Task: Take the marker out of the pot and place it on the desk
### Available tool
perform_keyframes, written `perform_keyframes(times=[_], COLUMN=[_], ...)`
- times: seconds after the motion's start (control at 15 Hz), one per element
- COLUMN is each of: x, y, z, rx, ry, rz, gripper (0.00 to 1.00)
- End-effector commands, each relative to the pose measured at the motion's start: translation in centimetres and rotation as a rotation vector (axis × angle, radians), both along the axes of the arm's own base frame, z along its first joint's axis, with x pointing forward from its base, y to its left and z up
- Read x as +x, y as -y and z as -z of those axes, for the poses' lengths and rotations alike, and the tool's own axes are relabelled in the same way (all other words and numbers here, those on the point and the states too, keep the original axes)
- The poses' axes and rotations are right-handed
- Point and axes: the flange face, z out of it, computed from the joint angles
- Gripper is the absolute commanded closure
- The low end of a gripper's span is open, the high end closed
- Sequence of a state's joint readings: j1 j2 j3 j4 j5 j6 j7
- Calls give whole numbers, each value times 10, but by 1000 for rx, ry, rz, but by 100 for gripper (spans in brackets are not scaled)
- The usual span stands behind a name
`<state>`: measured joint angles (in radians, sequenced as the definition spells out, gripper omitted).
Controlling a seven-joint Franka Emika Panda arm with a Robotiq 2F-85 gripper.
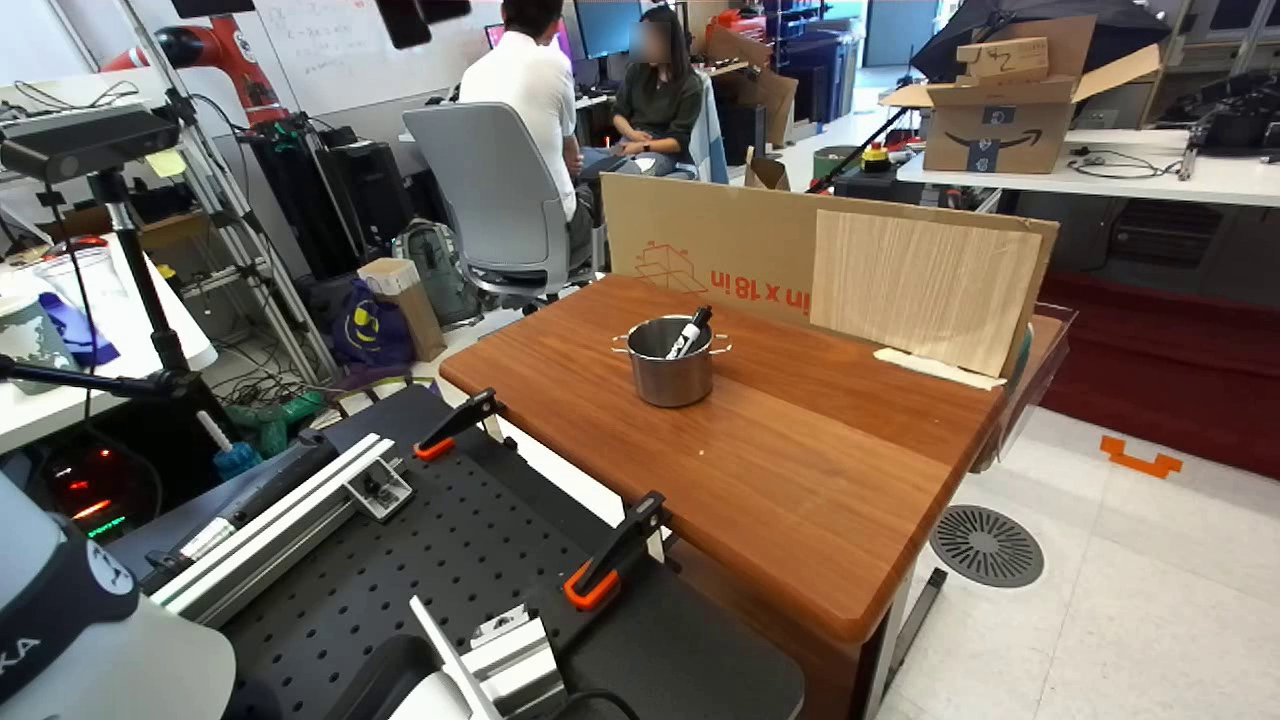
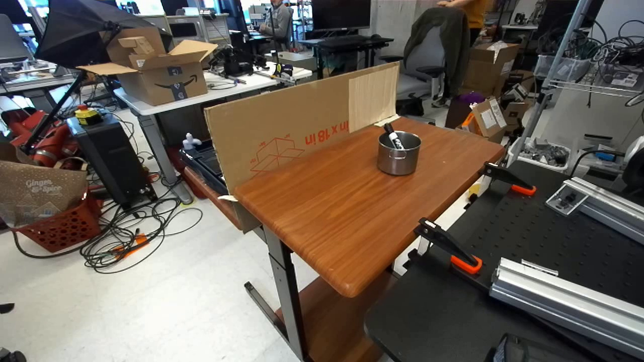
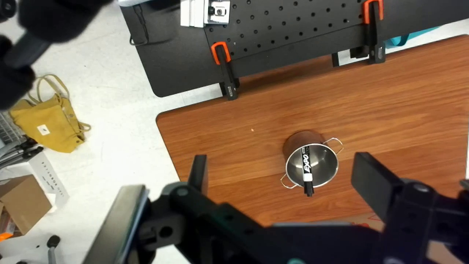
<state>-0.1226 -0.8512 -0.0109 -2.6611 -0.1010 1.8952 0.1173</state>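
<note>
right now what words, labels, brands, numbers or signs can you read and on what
"EXPO": marker
"in x 18 in", upside down: cardboard panel
"Ginger & Spice": brown package
"KA": robot arm
Curved arrow: open box
"42", uncertain: small box
Too small or blurred: whiteboard, white box

A grey chair stands near a whiteboard, monitors beyond the chair; well apart from it are a white table and pale tiled floor.
</note>
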Motion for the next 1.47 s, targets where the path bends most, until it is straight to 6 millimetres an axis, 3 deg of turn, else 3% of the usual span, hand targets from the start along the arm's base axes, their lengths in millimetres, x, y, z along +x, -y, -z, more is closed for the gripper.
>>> perform_keyframes(times=[0.0, 0.53, 0.93, 1.4], x=[36, 120, 177, 226], y=[-10, -35, -51, -48], z=[30, 116, 165, 214], rx=[62, 79, 73, 68], ry=[21, 9, -27, -81], rz=[15, 29, 48, 78], gripper=[0, 0, 0, 0])
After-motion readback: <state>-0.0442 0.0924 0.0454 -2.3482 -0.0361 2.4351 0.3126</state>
